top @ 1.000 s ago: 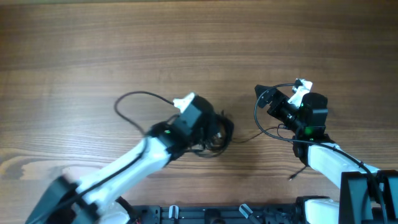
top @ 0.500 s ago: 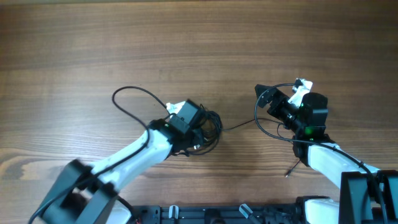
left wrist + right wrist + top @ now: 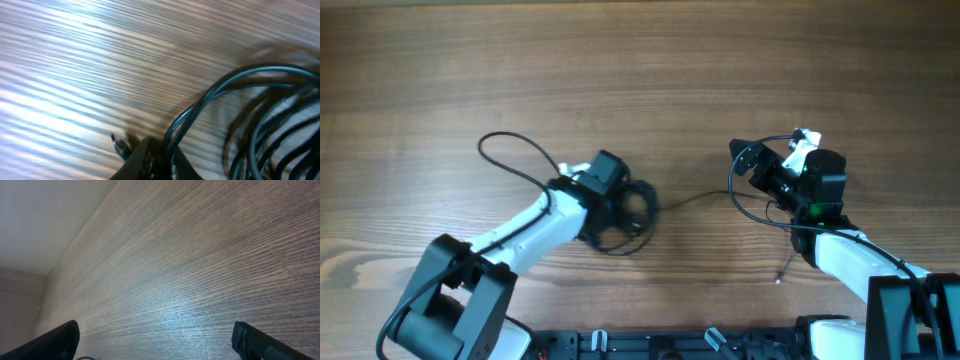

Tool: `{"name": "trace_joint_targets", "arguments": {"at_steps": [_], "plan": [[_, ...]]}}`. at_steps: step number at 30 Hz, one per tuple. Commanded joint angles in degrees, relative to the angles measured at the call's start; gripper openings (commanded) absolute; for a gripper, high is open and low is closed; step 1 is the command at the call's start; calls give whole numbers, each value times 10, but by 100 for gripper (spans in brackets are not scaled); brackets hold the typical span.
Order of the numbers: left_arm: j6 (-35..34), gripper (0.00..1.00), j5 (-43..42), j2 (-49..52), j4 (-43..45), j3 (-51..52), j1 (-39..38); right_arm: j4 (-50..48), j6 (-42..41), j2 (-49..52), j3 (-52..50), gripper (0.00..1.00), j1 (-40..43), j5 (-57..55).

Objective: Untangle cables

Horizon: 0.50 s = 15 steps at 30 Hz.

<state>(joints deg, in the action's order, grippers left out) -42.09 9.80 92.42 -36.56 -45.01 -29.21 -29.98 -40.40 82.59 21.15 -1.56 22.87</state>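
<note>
Wood table (image 3: 640, 60) has the cables (image 3: 625, 212) clumped mid-left under your left end effector (image 3: 613, 190), one loop (image 3: 505, 150) out left; can't tell if it's gripping. Your right end effector (image 3: 747, 160) is spread wide, empty: pinch the strand (image 3: 692, 203) trailing right & pull slow, low

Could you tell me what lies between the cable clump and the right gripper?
In the overhead view, one thin cable strand crosses the otherwise bare table from the clump toward the right gripper.

One clump of cables (image 3: 632, 212), two arms (image 3: 535, 228) (image 3: 842, 252), one table (image 3: 640, 60).
</note>
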Motion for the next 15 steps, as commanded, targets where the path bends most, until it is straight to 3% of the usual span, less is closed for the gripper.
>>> {"name": "trace_joint_targets", "arguments": {"at_steps": [1,5,7,10,15], "plan": [[12,19,35,6,-10,15,53,1,19,-6,3,100,1,-6],[12,43,-59,-10,2,-9,73,11,19,-6,3,100,2,-7],[12,50,-115,-16,14,-17,73,19,19,-6,3,100,1,-8],[0,54,-171,-18,35,-19,73,40,31,-6,3,100,1,-10],[-19,58,-166,-18,51,-19,74,44,34,-6,3,100,1,-11]]}}
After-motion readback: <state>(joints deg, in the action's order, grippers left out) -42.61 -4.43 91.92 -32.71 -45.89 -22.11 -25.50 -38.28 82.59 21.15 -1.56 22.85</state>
